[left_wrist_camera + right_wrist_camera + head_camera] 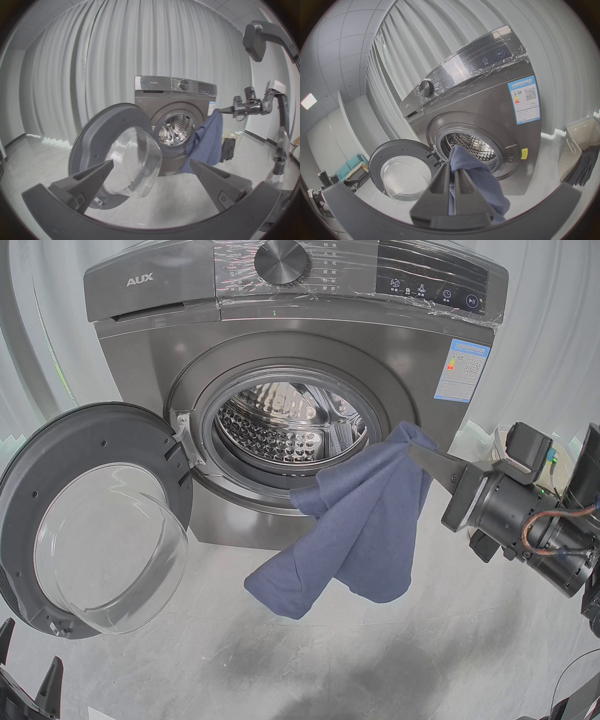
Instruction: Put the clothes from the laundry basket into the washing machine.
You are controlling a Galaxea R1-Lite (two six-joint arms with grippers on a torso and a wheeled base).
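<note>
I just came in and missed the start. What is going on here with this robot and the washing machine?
The right gripper is shut on a blue garment, holding it before the open washing machine, by the right edge of its opening. The cloth hangs outside; the drum looks empty. The door is swung open. The left gripper is open and empty, back from the machine. A dark garment hangs over the laundry basket.

The right gripper (417, 451) has dark grey wedge fingers on a black cylindrical wrist (500, 509). A brown cable (562, 513) loops at the wrist's four o'clock, and a black camera box (530, 445) sits at its one o'clock. The left gripper (150, 162) has matching grey fingers (215, 181), each with a dotted pad and a round screw (223, 198).
</note>
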